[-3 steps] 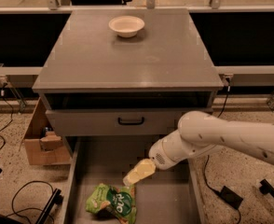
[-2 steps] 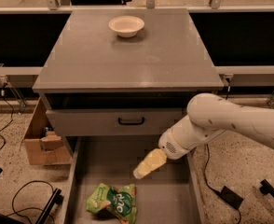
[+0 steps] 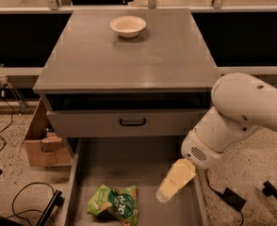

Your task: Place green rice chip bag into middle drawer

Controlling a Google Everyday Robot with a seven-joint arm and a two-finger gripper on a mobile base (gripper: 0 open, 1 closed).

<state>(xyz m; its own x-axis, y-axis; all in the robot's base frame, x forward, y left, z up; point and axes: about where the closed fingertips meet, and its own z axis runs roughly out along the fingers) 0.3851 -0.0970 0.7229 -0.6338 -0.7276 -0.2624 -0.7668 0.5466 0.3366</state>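
Note:
The green rice chip bag [image 3: 115, 204] lies crumpled on the flat grey floor of the pulled-out middle drawer [image 3: 143, 164], near its front left. My gripper [image 3: 169, 189] hangs over the right part of the drawer, to the right of the bag and apart from it, with nothing in it. The white arm [image 3: 237, 112] comes in from the right.
A white bowl [image 3: 127, 26] stands at the back of the grey cabinet top [image 3: 129, 65]. A shut drawer front with a black handle [image 3: 132, 122] is above the open drawer. A cardboard box [image 3: 42, 140] and cables lie on the floor at left.
My arm and gripper have drawn back to the right and upward, away from the bag. The bag has stayed in place on the drawer floor.

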